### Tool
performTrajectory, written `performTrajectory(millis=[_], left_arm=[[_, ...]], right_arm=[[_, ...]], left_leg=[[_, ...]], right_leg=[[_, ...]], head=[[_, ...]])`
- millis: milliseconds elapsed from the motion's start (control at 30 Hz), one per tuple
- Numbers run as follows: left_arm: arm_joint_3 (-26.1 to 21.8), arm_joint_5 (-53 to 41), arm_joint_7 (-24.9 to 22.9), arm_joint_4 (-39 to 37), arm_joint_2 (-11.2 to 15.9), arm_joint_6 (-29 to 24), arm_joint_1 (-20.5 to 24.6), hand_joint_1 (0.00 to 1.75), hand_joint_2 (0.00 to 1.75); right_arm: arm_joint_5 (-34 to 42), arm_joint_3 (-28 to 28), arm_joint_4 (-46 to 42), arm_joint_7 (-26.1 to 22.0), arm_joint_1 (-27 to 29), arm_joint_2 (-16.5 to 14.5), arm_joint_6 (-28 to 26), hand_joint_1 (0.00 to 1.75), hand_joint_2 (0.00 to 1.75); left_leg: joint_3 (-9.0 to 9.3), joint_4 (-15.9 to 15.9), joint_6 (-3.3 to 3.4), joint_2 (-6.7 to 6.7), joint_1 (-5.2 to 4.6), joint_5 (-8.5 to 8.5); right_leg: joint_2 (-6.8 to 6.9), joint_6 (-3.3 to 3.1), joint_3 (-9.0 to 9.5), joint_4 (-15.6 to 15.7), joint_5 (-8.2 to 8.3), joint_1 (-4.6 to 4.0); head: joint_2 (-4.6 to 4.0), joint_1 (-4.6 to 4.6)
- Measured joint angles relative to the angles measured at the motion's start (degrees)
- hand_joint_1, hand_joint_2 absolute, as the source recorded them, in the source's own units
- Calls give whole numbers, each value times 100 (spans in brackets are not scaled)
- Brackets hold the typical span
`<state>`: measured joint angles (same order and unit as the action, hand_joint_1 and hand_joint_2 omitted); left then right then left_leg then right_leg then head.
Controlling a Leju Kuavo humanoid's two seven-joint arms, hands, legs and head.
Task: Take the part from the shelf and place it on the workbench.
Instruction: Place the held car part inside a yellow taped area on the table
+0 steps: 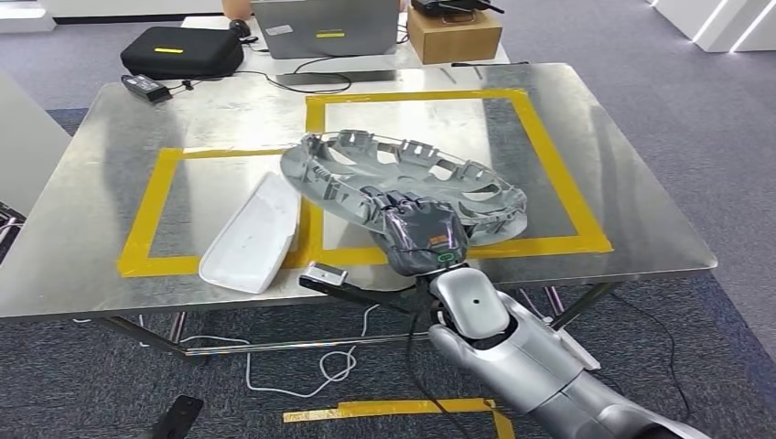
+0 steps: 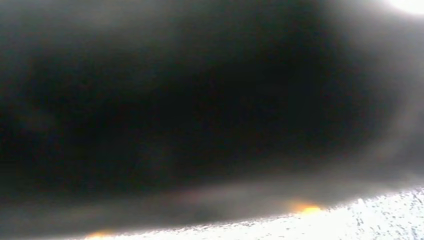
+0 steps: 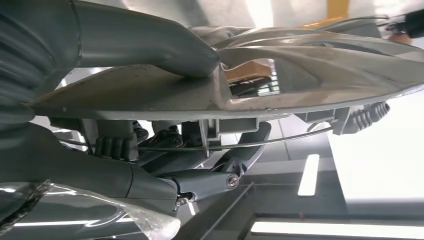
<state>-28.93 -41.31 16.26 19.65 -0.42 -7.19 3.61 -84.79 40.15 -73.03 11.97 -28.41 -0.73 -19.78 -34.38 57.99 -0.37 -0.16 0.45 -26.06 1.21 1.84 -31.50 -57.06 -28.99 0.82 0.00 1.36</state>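
A round grey wheel-cover part (image 1: 403,178) lies tilted over the metal workbench (image 1: 119,137), its near rim in my right hand (image 1: 421,236). In the right wrist view the thick grey thumb (image 3: 150,42) presses one face of the grey part (image 3: 310,65) and the darker fingers (image 3: 200,175) close under the other face, so the hand grips the rim. Most of the part sits inside the right yellow-taped rectangle (image 1: 549,165). The left wrist view is dark and blurred, with a strip of pale floor.
A white curved plastic part (image 1: 252,233) lies in the left taped rectangle. At the bench's far edge are a black case (image 1: 181,50), a power adapter (image 1: 145,87), a grey laptop (image 1: 325,27) and a cardboard box (image 1: 454,35). Cables and yellow tape lie on the carpet below.
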Motion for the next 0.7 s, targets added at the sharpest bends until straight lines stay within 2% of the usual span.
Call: performTrajectory(millis=[300,700], left_arm=[[-76,2,16,0,2,-21,-15,0,0],[-178,-5,-10,0,-2,-4,-28,0,0]], right_arm=[[-21,-157,275,108,42,122,5,175,175],[-432,-267,386,348,71,190,79,175,175]], left_leg=[[0,0,0,0,0,0],[-1,0,0,0,0,0]], right_leg=[[0,0,-1,0,0,0],[-1,0,-2,0,0,0]], head=[[0,1],[0,1]])
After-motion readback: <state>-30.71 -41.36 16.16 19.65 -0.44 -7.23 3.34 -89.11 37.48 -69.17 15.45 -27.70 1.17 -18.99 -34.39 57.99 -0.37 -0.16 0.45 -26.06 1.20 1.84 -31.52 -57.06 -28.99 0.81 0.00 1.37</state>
